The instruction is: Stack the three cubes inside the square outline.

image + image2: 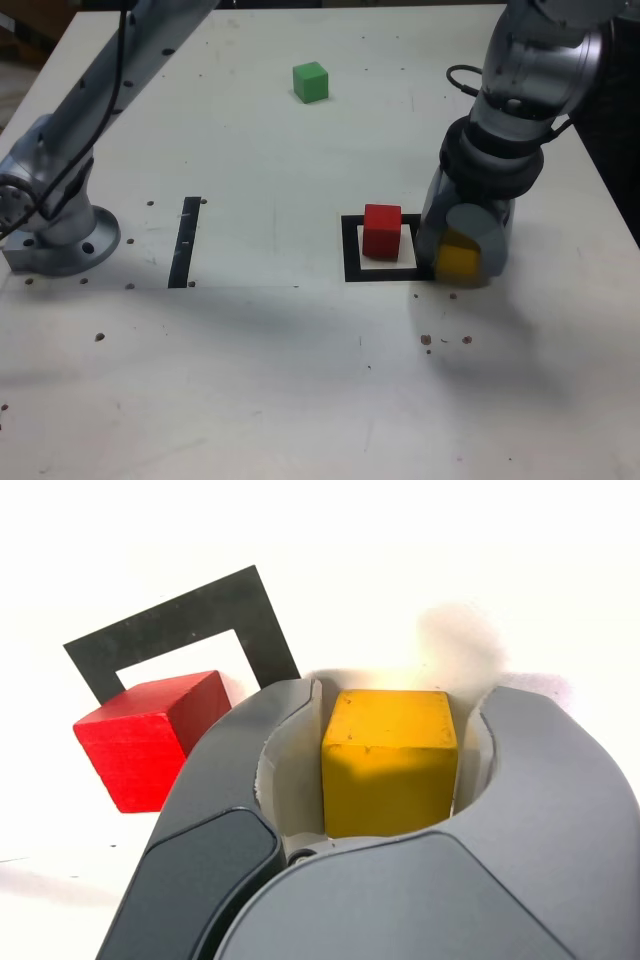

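a: nearest thing first? pincer [462, 252] is low on the surface [300, 380], at the exterior view's right, just outside the square outline [352, 250].
b: yes. yellow cube [388, 760] sits between its two jaws in the wrist view. small gaps show on both sides, so cannot tell if it's gripped. jaws narrow, close around it.
a: cube lifted?
b: can't tell. in the exterior view it looks down at surface level, touching the outline's right edge or just beside it.
a: red cube [381, 230]?
b: inside the outline, on the pale centre, just beside the pincer, apart from the yellow one.
a: left side?
b: thin black tape strip [184, 240], then the arm base [60, 235] at the exterior view's left.
a: farthest?
b: green cube [311, 82], alone, well apart from the outline.
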You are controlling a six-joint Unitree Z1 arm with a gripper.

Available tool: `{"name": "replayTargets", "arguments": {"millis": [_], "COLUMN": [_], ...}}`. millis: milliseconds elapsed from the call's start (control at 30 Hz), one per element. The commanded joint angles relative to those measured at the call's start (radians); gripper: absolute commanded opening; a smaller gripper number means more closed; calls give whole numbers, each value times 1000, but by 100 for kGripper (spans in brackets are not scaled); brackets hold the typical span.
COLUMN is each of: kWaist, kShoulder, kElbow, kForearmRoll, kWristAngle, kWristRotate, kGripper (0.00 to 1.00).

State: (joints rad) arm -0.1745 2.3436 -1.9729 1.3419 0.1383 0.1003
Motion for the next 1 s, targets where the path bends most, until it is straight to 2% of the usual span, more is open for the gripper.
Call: {"name": "replayTargets", "arguments": {"millis": [0, 100, 233, 433, 567, 667, 833, 967], "kWaist": [1, 1, 0, -8, -4, 5, 24, 34], "kShoulder": [-4, -8, -42, -163, -233, -263, -274, -281], "kElbow": [-3, -11, -25, -24, 19, 72, 155, 196], "kForearmRoll": [0, 13, 55, 141, 168, 162, 124, 99], "kWristAngle": [-6, -12, -1, 41, 52, 44, 2, -13], "kWristRotate": [4, 7, 7, 7, 2, -10, -30, -43], "kGripper": [8, 8, 8, 8, 8, 8, 8, 8]}}
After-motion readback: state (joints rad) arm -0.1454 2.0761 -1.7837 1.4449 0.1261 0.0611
